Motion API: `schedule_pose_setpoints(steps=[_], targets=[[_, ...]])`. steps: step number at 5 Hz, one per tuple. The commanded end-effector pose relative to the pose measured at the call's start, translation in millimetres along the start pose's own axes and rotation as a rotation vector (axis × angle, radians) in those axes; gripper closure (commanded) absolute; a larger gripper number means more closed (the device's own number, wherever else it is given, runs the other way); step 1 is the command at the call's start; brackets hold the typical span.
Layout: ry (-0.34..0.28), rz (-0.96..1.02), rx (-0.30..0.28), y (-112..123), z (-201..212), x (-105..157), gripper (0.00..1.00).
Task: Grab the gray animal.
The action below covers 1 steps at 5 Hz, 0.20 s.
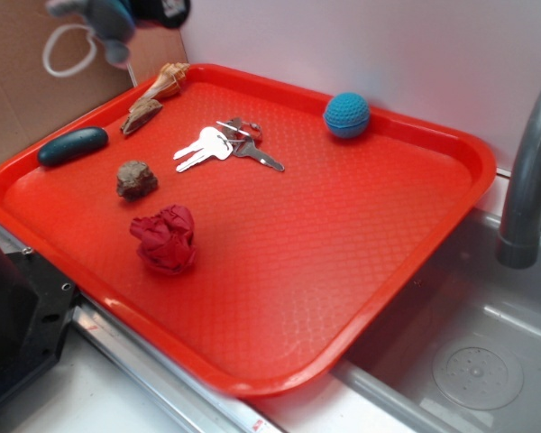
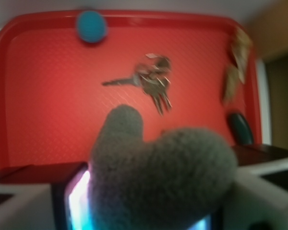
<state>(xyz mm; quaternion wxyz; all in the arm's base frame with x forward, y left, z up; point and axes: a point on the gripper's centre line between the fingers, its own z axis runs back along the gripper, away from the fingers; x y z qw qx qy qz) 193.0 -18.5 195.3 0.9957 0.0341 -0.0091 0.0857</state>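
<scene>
gray animal (image 2: 158, 177) sits clamped in the gripper (image 2: 149, 211), filling the lower wrist view, one limb poking up. gripper (image 1: 117, 18) holds it aloft, blurred, over the tray's (image 1: 415, 262) far left corner, well apart from the keys (image 1: 225, 144) and teal ball (image 1: 346, 115).

A red tray (image 1: 415, 262) holds keys (image 1: 224, 146), a blue ball (image 1: 346, 115), a rock (image 1: 136, 179), crumpled red paper (image 1: 166, 237) (and a shell (image 1: 170, 79)).
</scene>
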Motion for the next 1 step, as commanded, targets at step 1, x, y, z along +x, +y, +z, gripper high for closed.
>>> schedule_pose_setpoints(steps=[1], targets=[[0.05, 0.5, 0.03, 30.0, 24.8, 2.3, 1.0]])
